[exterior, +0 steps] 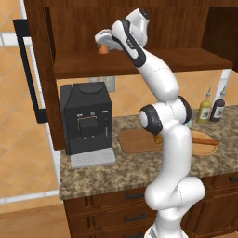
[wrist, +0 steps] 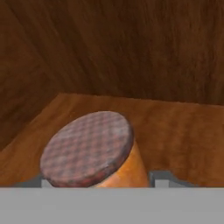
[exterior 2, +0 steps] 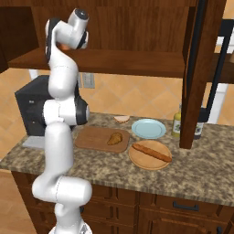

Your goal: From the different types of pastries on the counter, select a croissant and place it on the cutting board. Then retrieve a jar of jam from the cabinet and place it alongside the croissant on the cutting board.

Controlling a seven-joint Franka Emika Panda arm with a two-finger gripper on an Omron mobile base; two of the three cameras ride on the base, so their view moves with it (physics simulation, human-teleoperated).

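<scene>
The jar of jam (wrist: 87,146), orange-brown with a paler checked lid, stands on the cabinet shelf (exterior: 186,60) near its left end. My gripper (wrist: 101,180) is raised into the cabinet. Its two fingertips flank the jar's body closely, so it is shut on the jar. From the left base view the gripper (exterior: 103,44) covers most of the jar (exterior: 104,49). Down on the counter, the golden-brown croissant (exterior 2: 114,138) lies on the reddish-brown cutting board (exterior 2: 91,137).
A black coffee machine (exterior: 86,118) stands left of the board. A long orange pastry (exterior 2: 151,152) lies on a round wooden plate. Behind it are a blue plate (exterior 2: 148,128) and a pale flat piece (exterior 2: 122,119). Two bottles (exterior: 204,110) stand at the right. The open cabinet door (exterior 2: 194,73) hangs over them.
</scene>
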